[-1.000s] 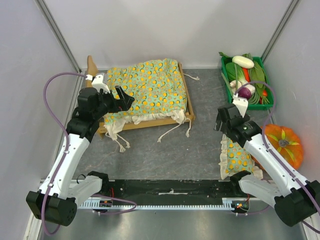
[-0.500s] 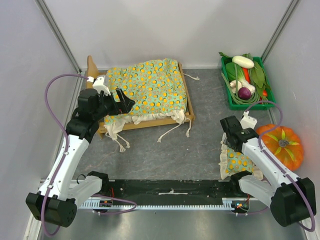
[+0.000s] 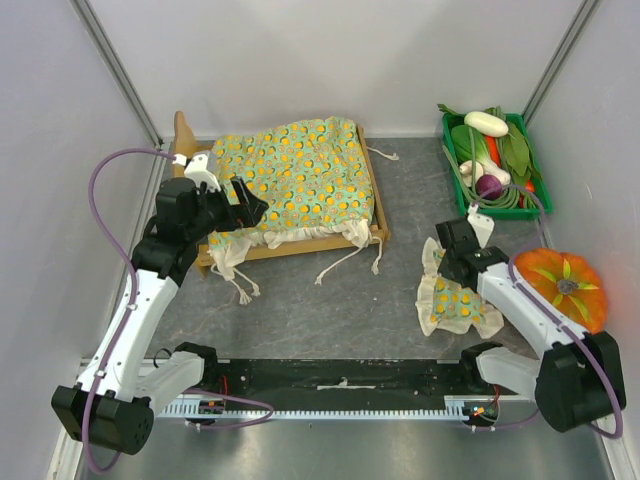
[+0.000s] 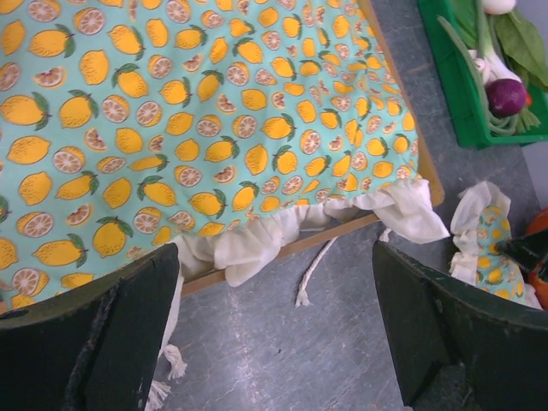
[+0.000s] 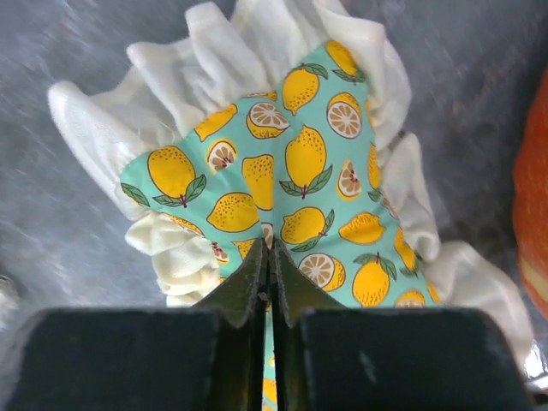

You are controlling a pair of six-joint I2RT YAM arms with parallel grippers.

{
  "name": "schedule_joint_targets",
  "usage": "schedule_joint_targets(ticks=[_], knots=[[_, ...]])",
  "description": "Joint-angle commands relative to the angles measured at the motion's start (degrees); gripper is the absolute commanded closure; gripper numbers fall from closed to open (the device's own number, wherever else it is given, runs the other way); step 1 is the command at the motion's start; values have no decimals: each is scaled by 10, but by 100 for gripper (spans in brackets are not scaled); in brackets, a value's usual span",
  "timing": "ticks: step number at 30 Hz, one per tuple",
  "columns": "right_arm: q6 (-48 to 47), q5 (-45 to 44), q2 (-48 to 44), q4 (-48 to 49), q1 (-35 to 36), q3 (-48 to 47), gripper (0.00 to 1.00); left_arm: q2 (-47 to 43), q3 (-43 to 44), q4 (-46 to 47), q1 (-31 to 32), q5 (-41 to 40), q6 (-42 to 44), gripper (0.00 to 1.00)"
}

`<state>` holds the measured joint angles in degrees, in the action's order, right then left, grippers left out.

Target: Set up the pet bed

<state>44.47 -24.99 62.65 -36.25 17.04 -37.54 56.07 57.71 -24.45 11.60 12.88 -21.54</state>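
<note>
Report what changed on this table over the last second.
The right gripper moved down onto the pillow, shut on its fabric and pulled it left, away from the pumpkin. Unchanged: the left gripper open over the near corner of the pet bed, with the blanket spread on it.

plain pale walls (image 3: 330, 60), mottled grey table (image 3: 340, 305)
</note>
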Motion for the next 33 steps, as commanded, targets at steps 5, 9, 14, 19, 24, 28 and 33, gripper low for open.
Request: schedule_joint_targets(ticks=[5,9,14,19,24,28,33], knots=[[-105,33,95,57,-1,-151,35,-2,90,-74,-6,-214,53,0],[-116,77,41,101,0,-161,18,31,156,-104,-22,-305,100,0],[-120,143,18,144,3,-198,17,82,223,-114,-46,-392,149,0],[-148,192,93,155,52,-278,17,136,238,-130,-110,-365,156,0],[-164,210,135,155,97,-311,16,213,235,-157,-150,-324,185,5],[-166,222,135,158,99,-299,16,221,214,-145,-153,-273,182,12],[-166,218,110,162,99,-271,15,204,172,-142,-153,-186,195,51]])
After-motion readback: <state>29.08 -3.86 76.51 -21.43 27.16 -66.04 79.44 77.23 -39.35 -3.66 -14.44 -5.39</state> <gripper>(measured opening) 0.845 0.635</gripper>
